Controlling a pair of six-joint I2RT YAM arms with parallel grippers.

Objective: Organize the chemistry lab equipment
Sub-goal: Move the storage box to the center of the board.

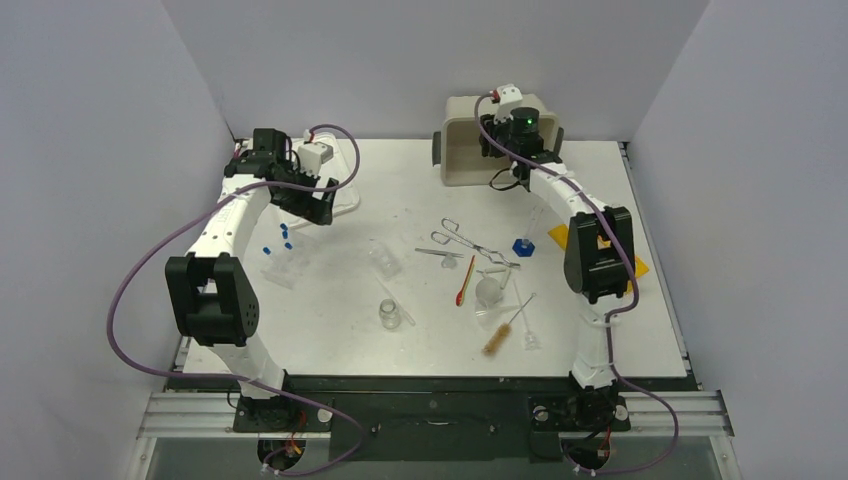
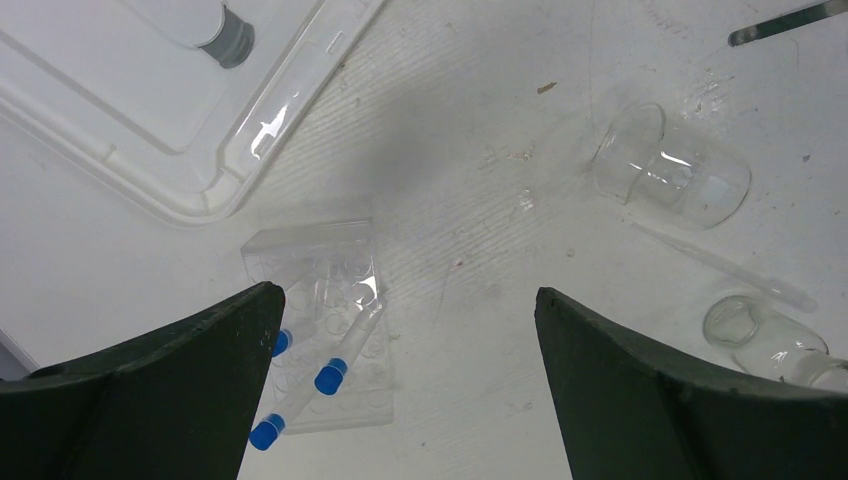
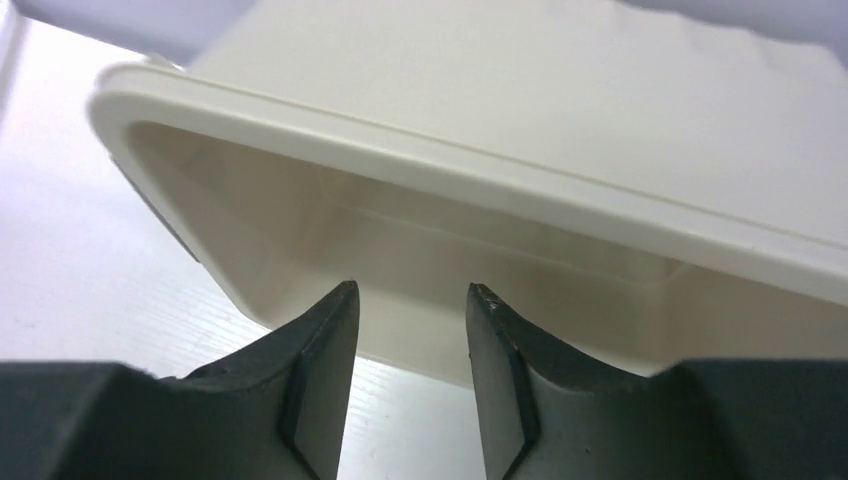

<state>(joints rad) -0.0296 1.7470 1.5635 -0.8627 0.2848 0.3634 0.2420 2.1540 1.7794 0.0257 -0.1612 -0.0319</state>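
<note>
R hand [image 3: 410, 288] sat part-open, empty, at tub [image 3: 500, 180] mouth. L hand [image 2: 407, 290] hung wide open, empty, beside blue-capped tubes [image 2: 330, 375]; judged it needed centring over one tube, then gentle close.

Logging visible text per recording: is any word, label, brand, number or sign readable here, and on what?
No text can be read in any view.
Beaker: pale patch on its wall, too blurred to read.
Beige tub: no marking shows.
Yellow sheet: no print can be made out.
</note>
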